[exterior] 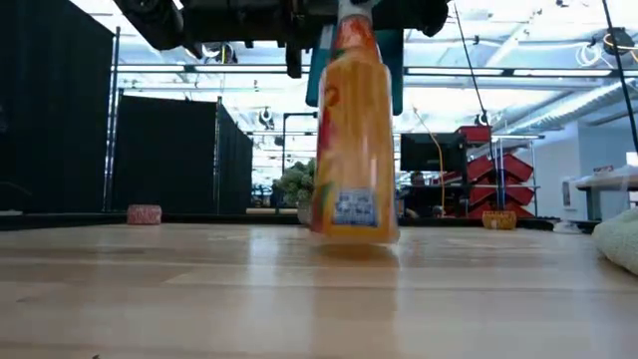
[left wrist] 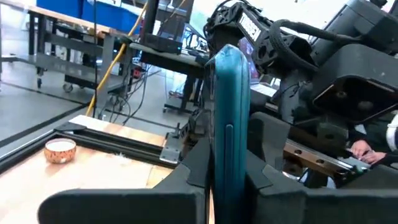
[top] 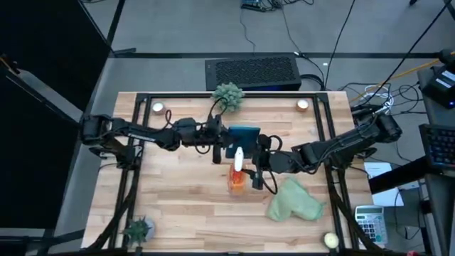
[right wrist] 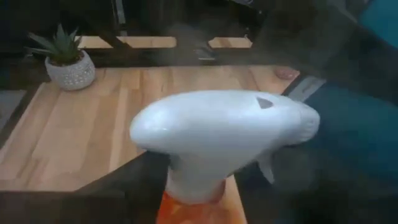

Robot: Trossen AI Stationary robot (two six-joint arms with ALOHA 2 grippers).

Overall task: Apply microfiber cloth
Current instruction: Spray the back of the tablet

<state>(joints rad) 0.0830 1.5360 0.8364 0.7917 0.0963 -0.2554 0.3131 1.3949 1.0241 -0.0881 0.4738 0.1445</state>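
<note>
- The left end effector (top: 238,136) hangs over the middle of the light wooden surface (top: 185,199), clenched on the flat teal-cased tablet (top: 243,135). The tablet is held on edge, clear of the surface. In the left wrist view the tablet (left wrist: 229,118) stands upright between the two dark fingers (left wrist: 193,165), seen edge-on.
- The right end effector (top: 257,171) reaches in from the right side and is clenched on the neck of the orange translucent plastic spray bottle (top: 237,174), just below its white trigger head (right wrist: 217,137). In the right wrist view that white head fills the middle, with the orange body showing beneath it.
- In the low view the spray bottle (exterior: 351,140) stands upright, its base slightly above the wood. It carries a small blue-and-white label low on its front; the writing on it is too small to read. Orange patterning higher up cannot be read either.
- The soft pale sage-green microfiber cloth (top: 294,203) lies rumpled on the surface, to the right of the bottle and nearer the front edge, apart from both end effectors. Its edge shows at the right border of the low view (exterior: 623,239).
- A spiky green plant in a pale speckled pot (top: 228,96) stands at the far edge behind the tablet; a second small potted plant (top: 138,229) sits at the front left corner.
- Two small round bowls (top: 158,107) rest near the far corners.
- A grey calculator (top: 367,220) lies off the surface at the right.
</note>
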